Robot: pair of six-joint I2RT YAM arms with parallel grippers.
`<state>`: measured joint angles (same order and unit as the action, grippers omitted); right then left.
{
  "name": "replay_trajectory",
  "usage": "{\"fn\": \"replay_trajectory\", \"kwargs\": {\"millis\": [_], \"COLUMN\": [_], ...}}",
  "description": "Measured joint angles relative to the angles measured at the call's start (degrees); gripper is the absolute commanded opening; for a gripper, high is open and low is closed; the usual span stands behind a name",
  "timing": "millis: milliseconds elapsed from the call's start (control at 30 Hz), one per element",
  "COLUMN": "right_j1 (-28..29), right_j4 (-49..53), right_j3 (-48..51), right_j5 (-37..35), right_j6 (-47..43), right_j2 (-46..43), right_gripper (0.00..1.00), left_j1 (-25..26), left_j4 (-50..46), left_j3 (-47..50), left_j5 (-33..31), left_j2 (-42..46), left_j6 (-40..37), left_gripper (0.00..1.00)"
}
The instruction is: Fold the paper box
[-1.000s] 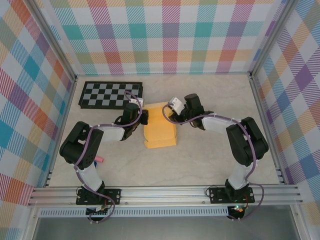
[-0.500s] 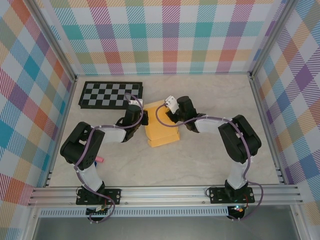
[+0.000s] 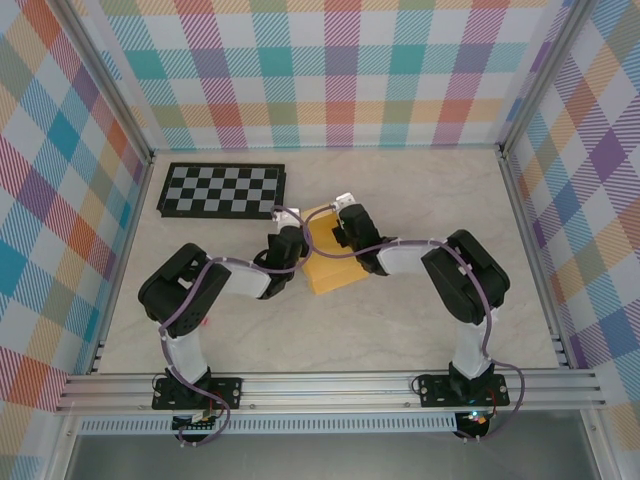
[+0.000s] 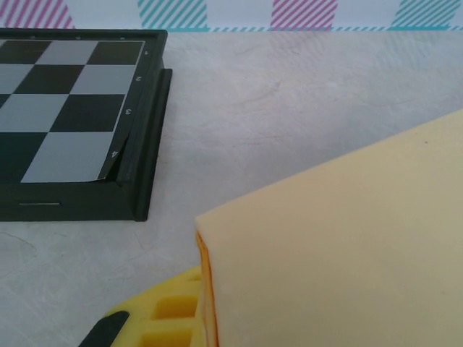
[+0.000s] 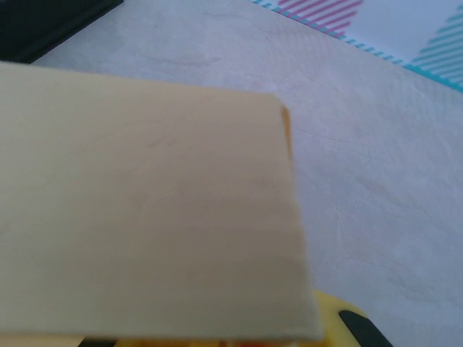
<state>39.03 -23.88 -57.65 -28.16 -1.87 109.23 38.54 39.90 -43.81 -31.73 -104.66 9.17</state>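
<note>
Mid-counter [image 3: 420, 320], just nearer than the checkerboard panel [image 3: 222, 190]: the yellow-orange paper box [image 3: 332, 265], partly folded, flanked by both arms. At its left edge, the left gripper [image 3: 292, 246], jaws pressed together, yellow finger [image 4: 170, 318] beside the card; hold on the card impossible to confirm. At its far end, the right gripper [image 3: 345, 233], jaws partly hidden by pale card, nearly closed.

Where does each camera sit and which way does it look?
Top external: high behind the arms, looking down on the table; both arms, left gripper and right gripper at the paper box.
Left wrist: on the left arm, looking past the box to the checkerboard; a yellow fingertip shows.
Right wrist: on the right arm, close over the box; a yellow fingertip shows.
All share the box.
</note>
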Motion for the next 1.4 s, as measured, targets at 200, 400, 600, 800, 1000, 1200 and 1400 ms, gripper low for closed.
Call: {"fn": "replay_trajectory", "kwargs": {"millis": [200, 400, 600, 800, 1000, 1200, 1400], "right_j1": [1.7, 2.1, 2.1, 2.1, 2.1, 2.1, 2.1], "right_j4": [1.4, -1.8, -4.6, -6.8, -6.3, -5.9, -6.6], "right_j3": [3.8, 9.5, 11.0, 11.9, 11.1, 9.4, 9.8], "right_j5": [-3.5, -4.5, -4.5, -4.8, -5.2, -6.4, -5.8], "right_j6": [12.4, 16.7, 17.8, 19.8, 24.3, 28.0, 29.6], "right_j2": [-2.1, -3.0, -3.1, -2.9, -2.2, -0.9, -0.9], "right_gripper": [0.11, 0.11, 0.12, 0.13, 0.13, 0.18, 0.27], "left_j1": [2.3, 4.0, 5.0, 5.8, 6.4, 7.3, 7.6], "left_j4": [2.2, 1.6, 3.6, 7.8, 7.6, 2.7, -0.5], "left_j3": [0.1, -0.8, -0.9, -1.8, -4.0, -6.4, -7.7], "left_j5": [-3.8, -4.6, -7.5, -10.5, -13.5, -17.3, -19.6], "left_j2": [-1.2, -3.0, -5.2, -8.2, -10.1, -10.5, -10.7], "left_j6": [-0.1, 0.0, 6.2, 10.5, 14.6, 17.7, 20.7], "left_gripper": [0.07, 0.08, 0.08, 0.12, 0.11, 0.09, 0.08]}}
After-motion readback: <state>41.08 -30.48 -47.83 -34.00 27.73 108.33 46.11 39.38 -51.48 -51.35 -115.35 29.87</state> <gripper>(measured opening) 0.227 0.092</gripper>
